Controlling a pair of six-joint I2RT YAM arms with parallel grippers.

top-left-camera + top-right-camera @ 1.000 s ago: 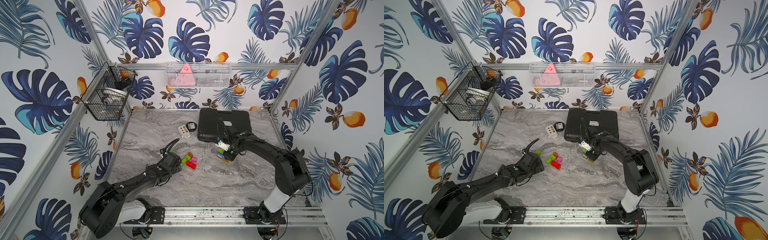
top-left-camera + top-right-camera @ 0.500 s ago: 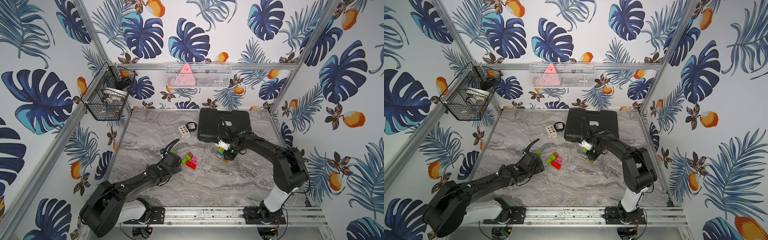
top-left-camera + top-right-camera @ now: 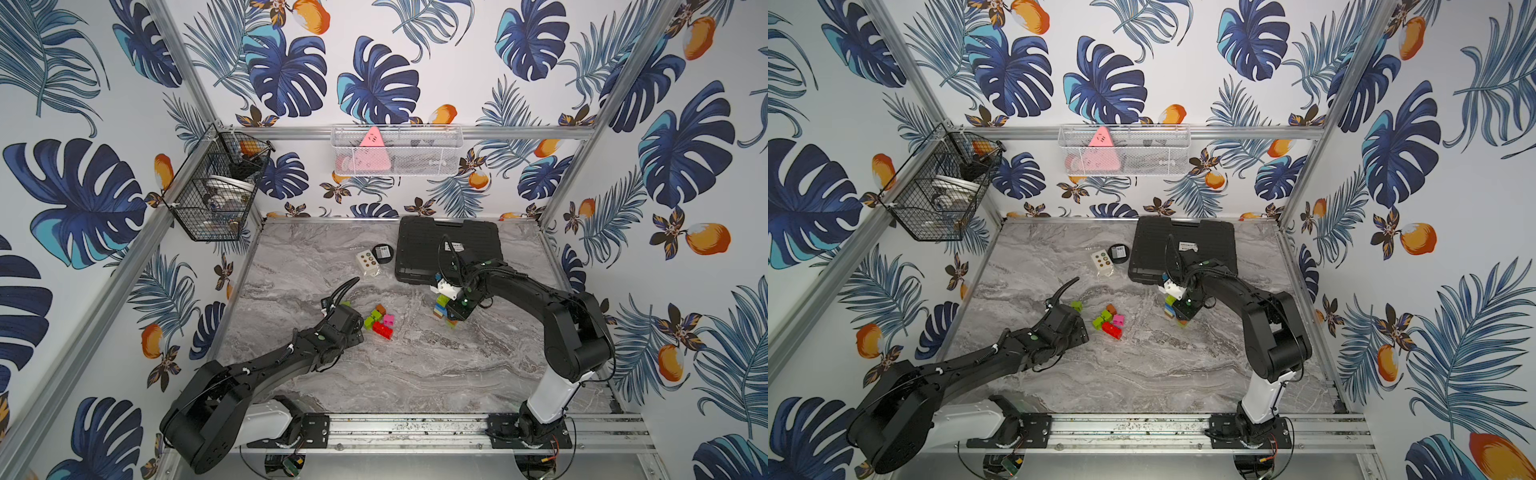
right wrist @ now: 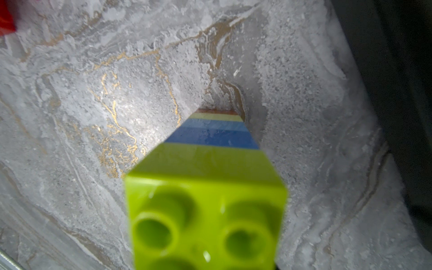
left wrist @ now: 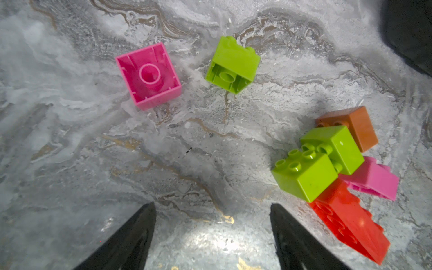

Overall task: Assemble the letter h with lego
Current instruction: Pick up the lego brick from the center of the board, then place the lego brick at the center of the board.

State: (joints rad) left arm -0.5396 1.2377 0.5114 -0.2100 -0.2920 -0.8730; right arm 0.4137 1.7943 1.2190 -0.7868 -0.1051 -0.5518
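Observation:
The lego lies in two groups on the marble table. A stack (image 3: 443,303) of lime green, blue, light blue and orange bricks stands right of centre, and my right gripper (image 3: 458,311) is shut on it. The right wrist view shows the stack (image 4: 205,187) from its studded lime top; the jaws are hidden there. My left gripper (image 5: 212,204) is open and empty, low over the table. Ahead of it lie an upturned pink brick (image 5: 148,75) and a lime brick (image 5: 232,64). Beside it is a cluster of lime bricks (image 5: 304,174), an orange (image 5: 353,124), a pink (image 5: 374,180) and the red brick (image 5: 350,222).
A shut black case (image 3: 446,249) lies at the back, just behind the right gripper. A white card with coloured dots (image 3: 368,262) and a black disc (image 3: 382,252) sit left of it. A wire basket (image 3: 216,187) and a mesh tray (image 3: 397,149) hang on the walls.
The right arm's elbow has edged slightly to the left. The stack, the loose bricks and the left arm stay where they were.

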